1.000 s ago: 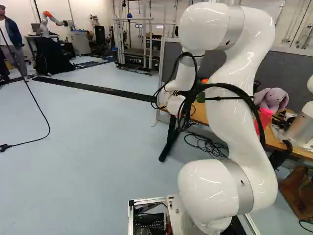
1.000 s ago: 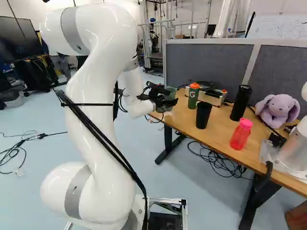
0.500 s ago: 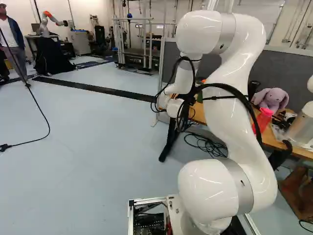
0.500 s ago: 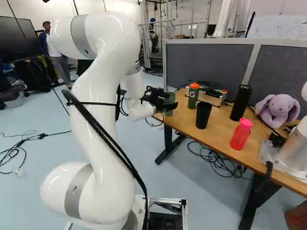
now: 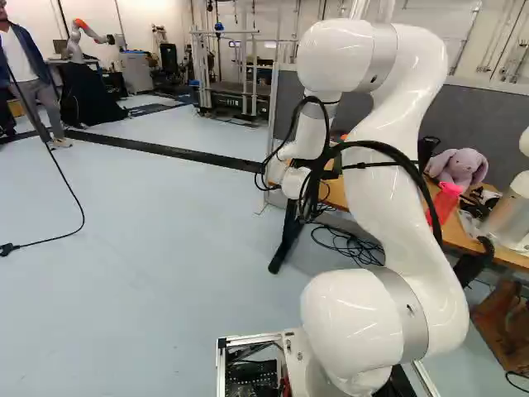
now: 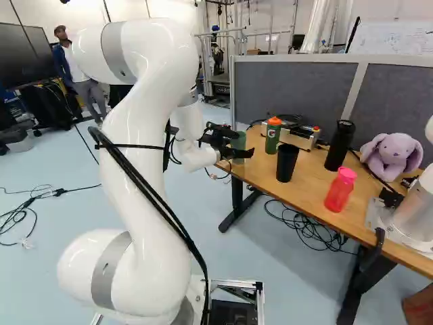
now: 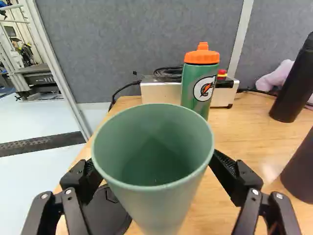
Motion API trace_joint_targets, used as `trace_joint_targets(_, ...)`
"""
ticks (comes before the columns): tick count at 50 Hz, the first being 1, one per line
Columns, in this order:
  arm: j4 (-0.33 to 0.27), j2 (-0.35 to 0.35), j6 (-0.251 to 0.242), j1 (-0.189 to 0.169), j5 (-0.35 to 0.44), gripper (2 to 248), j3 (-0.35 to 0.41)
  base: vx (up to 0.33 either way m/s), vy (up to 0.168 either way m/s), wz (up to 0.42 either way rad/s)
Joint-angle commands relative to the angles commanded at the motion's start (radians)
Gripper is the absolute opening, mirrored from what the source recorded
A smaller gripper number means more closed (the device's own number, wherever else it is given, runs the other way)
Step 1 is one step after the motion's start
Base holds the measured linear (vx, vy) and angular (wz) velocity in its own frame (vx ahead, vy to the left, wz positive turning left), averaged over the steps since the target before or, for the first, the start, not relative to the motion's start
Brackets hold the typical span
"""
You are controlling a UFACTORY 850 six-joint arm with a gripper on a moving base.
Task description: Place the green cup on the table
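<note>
A green bottle with an orange cap [image 7: 198, 83] stands on the wooden surface [image 6: 304, 193], just ahead of me beyond the green tapered cup [image 7: 156, 203]. Near that bottle, slightly farther on, sits a low cream box [image 7: 161, 93] with black cables on top, and behind them a grey fabric partition [image 6: 298, 88] bars the way. In the middle of the right base view a black tapered cup [image 6: 287, 162] stands upright, with a tall black lidded bottle [image 6: 339, 145] right of it. The translucent pink bottle [image 6: 339, 189] is nearer the surface's front edge, and toward the right of the view sit a lavender plush rabbit [image 6: 392, 156] and, at the edge, another robot [image 6: 416, 217]. A flat, rounded black object [image 7: 105, 210] lies close beside the green cup.

The green cup points mouth up, its long axis close to upright, and my wrist camera looks down into its hollow. In the right base view it is just above the centre of the frame, at the left end of the surface. Its foot is cut off in the wrist view, so I can't tell from there whether it touches the wood.

My claw [image 6: 241, 144] is spread wide, one finger on either side of the green cup, not squeezing it.
</note>
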Motion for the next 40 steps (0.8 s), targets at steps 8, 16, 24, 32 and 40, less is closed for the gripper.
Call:
trace_joint_targets(8, 0.000, 0.013, 0.000, 0.002, 0.000, 247, 0.011, 0.000, 0.000, 0.000)
trace_joint_targets(16, 0.000, 0.061, 0.000, 0.011, 0.000, 247, 0.058, 0.000, 0.000, 0.000)
trace_joint_targets(24, 0.000, 0.118, 0.000, 0.023, 0.000, 247, 0.113, 0.000, 0.000, 0.000)
trace_joint_targets(32, 0.000, 0.178, 0.000, 0.036, 0.000, 247, 0.167, 0.000, 0.000, 0.000)
trace_joint_targets(40, 0.000, 0.239, 0.000, 0.050, 0.000, 247, 0.222, 0.000, 0.000, 0.000)
